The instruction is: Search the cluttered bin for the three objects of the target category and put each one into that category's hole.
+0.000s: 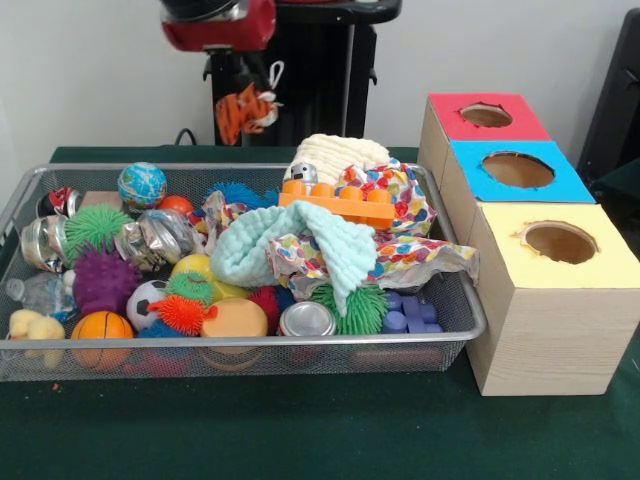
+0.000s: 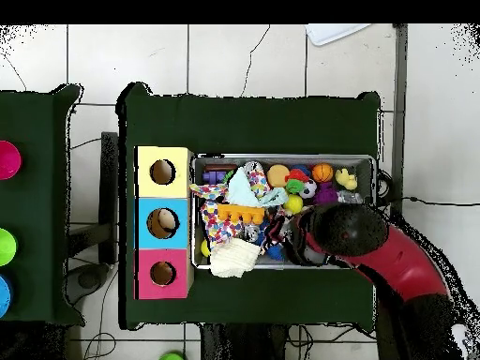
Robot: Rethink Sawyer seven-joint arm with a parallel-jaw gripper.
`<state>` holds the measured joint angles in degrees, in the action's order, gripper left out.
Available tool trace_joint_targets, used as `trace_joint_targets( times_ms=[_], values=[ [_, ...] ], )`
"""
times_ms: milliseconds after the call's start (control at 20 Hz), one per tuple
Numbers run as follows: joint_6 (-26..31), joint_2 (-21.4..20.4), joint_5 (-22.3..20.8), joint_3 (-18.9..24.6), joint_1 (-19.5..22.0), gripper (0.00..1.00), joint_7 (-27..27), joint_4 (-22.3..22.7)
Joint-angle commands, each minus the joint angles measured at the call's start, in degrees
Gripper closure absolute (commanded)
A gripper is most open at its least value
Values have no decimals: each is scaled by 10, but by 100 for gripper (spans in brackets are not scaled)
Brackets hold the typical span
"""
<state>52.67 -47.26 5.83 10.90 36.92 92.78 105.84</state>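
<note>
Clamped on a small orange tiger-striped plush (image 1: pixel 244 111), the jaws are holding it in the air, with a white loop sticking up from its top. Only the lower end of the gripper (image 1: pixel 243 88) is showing, as dark fingers under the red arm head (image 1: pixel 218 22) at the upper edge of the front view. The toy is hanging above the far rim of the wire mesh bin (image 1: pixel 452 272), clear of everything inside it, in front of the black pedestal (image 1: pixel 320 80).

From overhead, the red and black arm (image 2: pixel 394 262) is reaching in over the bin (image 2: pixel 284 159) and hiding the gripper and the plush beneath it.

Inside the bin, a pale yellow plush (image 1: pixel 35 326) is lying in the near left corner of the front view, just beside a small basketball (image 1: pixel 101 327). A mint cloth (image 1: pixel 285 240) is draping over a colourful dotted cloth (image 1: pixel 400 255), with an orange toy brick (image 1: pixel 338 203) and a cream knitted cloth (image 1: pixel 335 155) behind them. Spiky rubber balls, a globe ball (image 1: pixel 142 185), crushed cans (image 1: pixel 150 238) and blue blocks (image 1: pixel 408 312) are crowding the rest.

Beside the bin, the pale wooden box (image 1: pixel 540 330) is standing with three holes in a row. The red-surround hole (image 1: pixel 486 115) is the farthest one in the front view, well apart from the hanging tiger, with the blue-surround hole (image 1: pixel 517 169) next and the yellow-surround hole (image 1: pixel 559 241) nearest.
</note>
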Motion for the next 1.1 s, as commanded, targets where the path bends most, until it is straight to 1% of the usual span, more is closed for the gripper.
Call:
trace_joint_targets(
  times_ms=[50, 150, 250, 450, 600, 700, 750, 850, 900, 1100],
  values=[
    [77, -75, 99, 35, -39, 100, 84, 135],
    [73, -88, 120, 32, -50, 100, 82, 154],
    [56, -97, 141, 28, -60, 100, 77, 177],
    [20, -108, 165, 15, -90, 100, 80, 210],
    [4, -121, 190, 8, -110, 100, 82, 236],
    [-16, -122, 213, 10, -121, 100, 73, 257],
    [-30, -114, 223, 12, -122, 100, 65, 263],
    [-68, -108, 251, 17, -131, 100, 45, 287],
    [-84, -100, 256, 19, -133, 100, 36, 292],
    [-136, -97, 294, 24, -147, 100, 12, 334]
  ],
)
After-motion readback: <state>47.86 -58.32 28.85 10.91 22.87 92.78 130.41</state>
